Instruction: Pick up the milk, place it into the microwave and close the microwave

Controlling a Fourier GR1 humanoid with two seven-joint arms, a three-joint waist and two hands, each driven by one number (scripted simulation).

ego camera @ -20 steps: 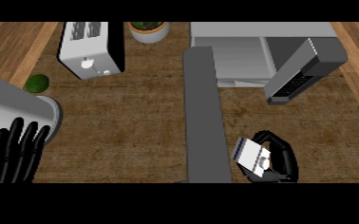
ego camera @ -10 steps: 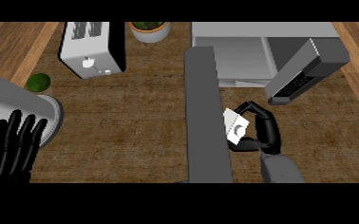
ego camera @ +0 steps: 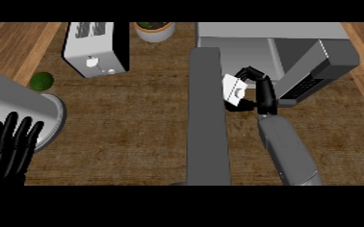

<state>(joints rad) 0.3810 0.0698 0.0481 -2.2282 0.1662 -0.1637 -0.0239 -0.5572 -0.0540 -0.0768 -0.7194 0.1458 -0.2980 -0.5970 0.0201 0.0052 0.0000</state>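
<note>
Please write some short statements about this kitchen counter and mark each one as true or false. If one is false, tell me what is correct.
1. The right hand holds the milk near the microwave. True.
2. The microwave's door is shut. False: the door stands open.
3. The milk is inside the microwave. False: it is in the right hand, in front of the microwave.
4. The left hand is open, at the view's lower left. True.
5. The toaster stands left of the potted plant. True.
6. A small green thing lies on top of the toaster. False: the green thing lies on the counter, left of the toaster.
</note>
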